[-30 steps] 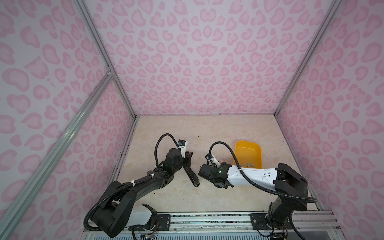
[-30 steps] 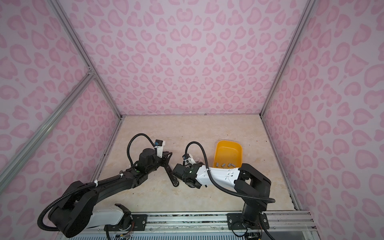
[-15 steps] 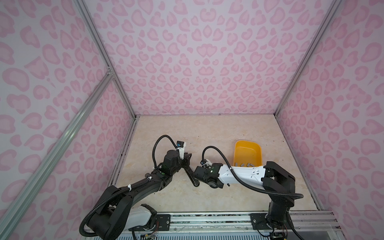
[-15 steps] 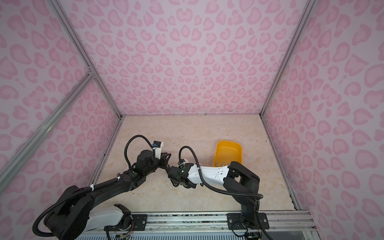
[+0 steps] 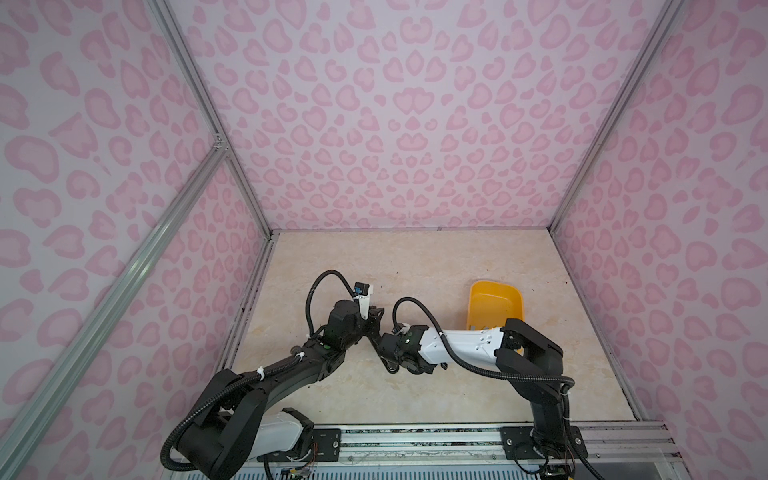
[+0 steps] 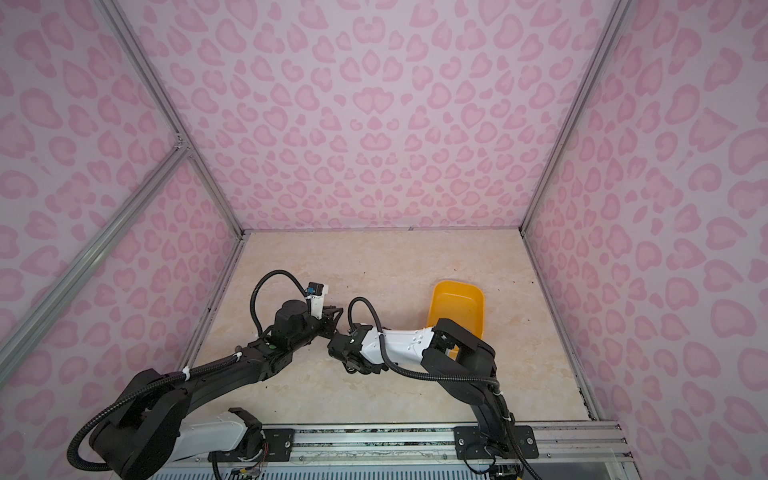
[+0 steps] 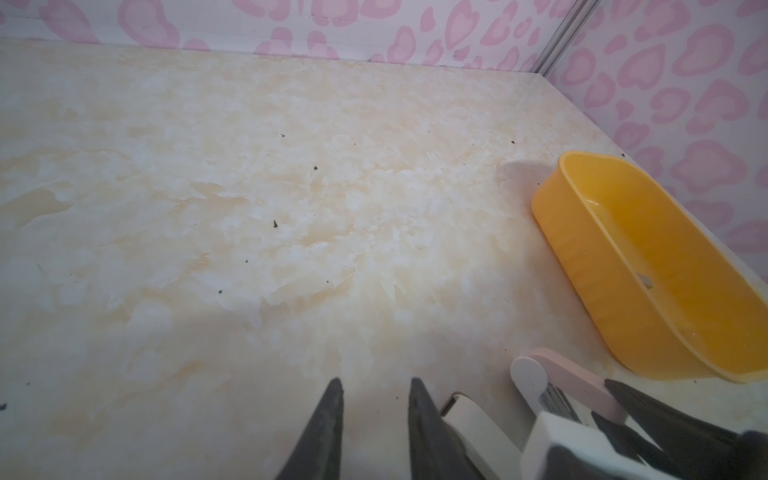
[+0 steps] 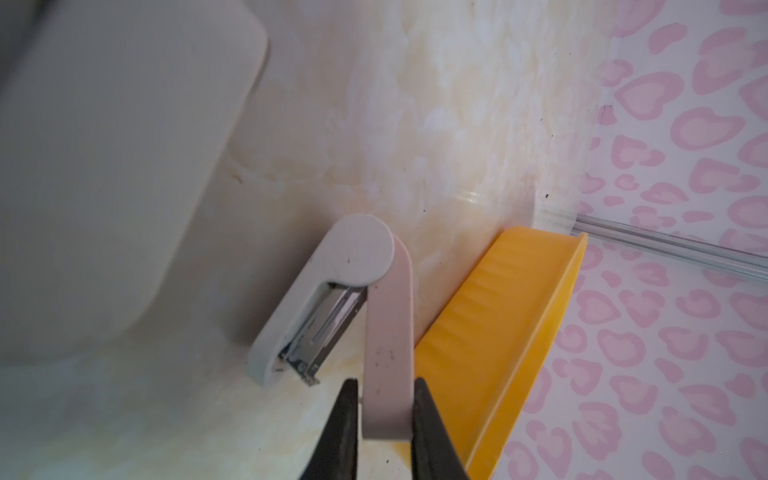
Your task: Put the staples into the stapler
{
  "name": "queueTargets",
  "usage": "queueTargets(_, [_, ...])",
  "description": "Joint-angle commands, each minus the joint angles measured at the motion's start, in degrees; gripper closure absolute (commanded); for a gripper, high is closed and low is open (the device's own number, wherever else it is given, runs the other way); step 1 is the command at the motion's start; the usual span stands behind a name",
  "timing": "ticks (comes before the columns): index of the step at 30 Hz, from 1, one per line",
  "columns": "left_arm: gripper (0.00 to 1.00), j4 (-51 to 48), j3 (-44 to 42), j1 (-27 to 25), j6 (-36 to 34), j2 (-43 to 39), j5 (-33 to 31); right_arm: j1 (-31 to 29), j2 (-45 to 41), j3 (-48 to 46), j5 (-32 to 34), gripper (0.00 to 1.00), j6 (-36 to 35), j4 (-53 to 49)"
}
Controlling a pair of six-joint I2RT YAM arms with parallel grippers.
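Pink plastic stapler (image 8: pixel 332 299), hinged open, pinched by right claw (image 8: pixel 384 415) at its lid.
Light, slick; left claw (image 7: pixel 376 399) partly open, seemingly empty.

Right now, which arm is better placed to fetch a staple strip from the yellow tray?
Probably the left. The right gripper is clamped on the stapler's pink lid, holding it open; the left gripper sits beside it, visibly carrying nothing.
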State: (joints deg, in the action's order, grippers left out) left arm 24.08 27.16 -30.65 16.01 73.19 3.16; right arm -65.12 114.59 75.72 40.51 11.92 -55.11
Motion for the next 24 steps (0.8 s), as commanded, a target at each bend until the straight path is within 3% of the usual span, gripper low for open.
queueTargets(1, [0.71, 1.9, 0.0, 0.2, -0.1, -0.3, -0.1, -0.9, 1.5, 0.7, -1.5, 0.80, -0.9, 0.2])
queueTargets(8, [0.71, 2.1, -0.2, 0.2, -0.2, -0.5, -0.1, -1.8, 2.0, 2.1, -0.4, 0.70, -1.7, -0.4])
queueTargets(16, [0.71, 2.2, -0.3, 0.3, -0.2, -0.8, 0.1, -2.9, 4.0, 4.9, 4.2, 0.73, -1.9, -5.5])
queueTargets(24, [0.71, 1.8, -0.2, 0.2, -0.1, -1.2, -0.8, -4.1, 0.4, 4.2, -1.2, 0.59, -3.4, -2.4])
